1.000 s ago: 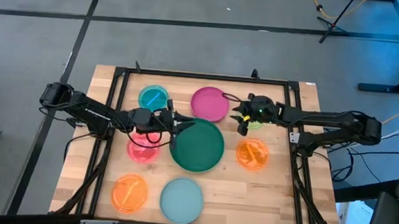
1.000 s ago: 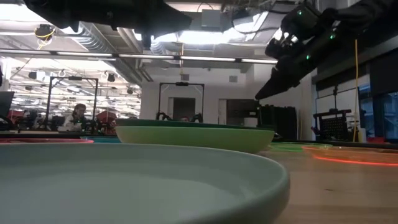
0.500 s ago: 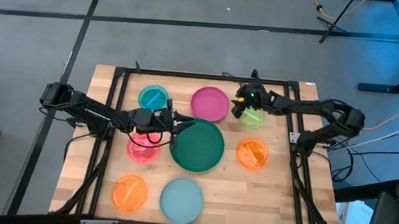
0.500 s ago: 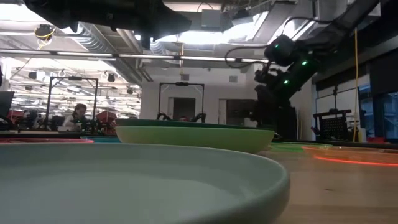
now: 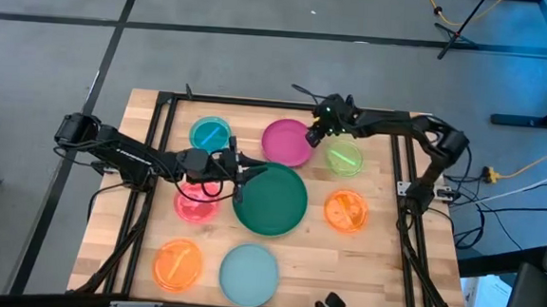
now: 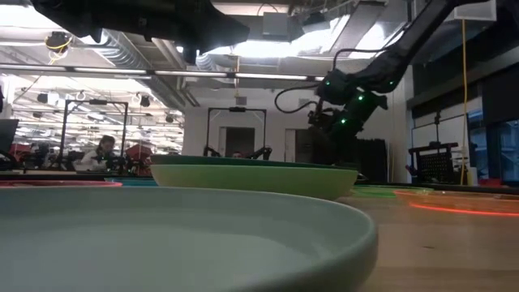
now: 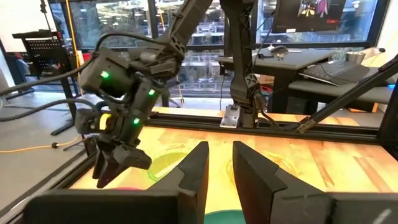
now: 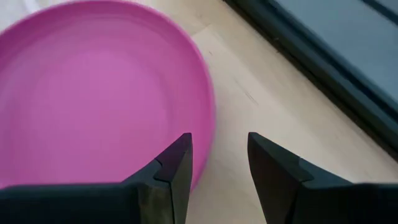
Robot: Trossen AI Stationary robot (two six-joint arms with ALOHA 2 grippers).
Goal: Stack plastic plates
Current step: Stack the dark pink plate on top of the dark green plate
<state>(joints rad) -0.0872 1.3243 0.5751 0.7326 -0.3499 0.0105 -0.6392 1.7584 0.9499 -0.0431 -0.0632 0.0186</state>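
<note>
right gripper [image 5: 311,135] hangs over the right edge of the magenta plate [image 5: 286,142], at the far side of the wooden table [image 5: 381,255]. its two fingers [image 8: 166,171] are apart with a gap between them, and nothing is held there; in the right wrist view the plate's rim lies just under them. in the low view this gripper [image 6: 331,130] is above the table, with small green lights on it.

left gripper [image 5: 243,171] is over the left edge of the dark green plate [image 5: 271,200], which is in the middle of the table. its fingers [image 7: 194,171] are also apart and empty.

the other plates lie flat and separate on the table. the cyan plate [image 5: 210,133] is to the left of the magenta one. the lime plate [image 5: 345,158] is just to the right of it, near the right gripper. the red-pink plate [image 5: 195,204] is partly under the left arm. one orange plate [image 5: 346,211] is on the right of the dark green one, and a second orange plate [image 5: 178,265] is at the near left. the pale blue plate [image 5: 249,274] is at the near edge, in the middle.
</note>
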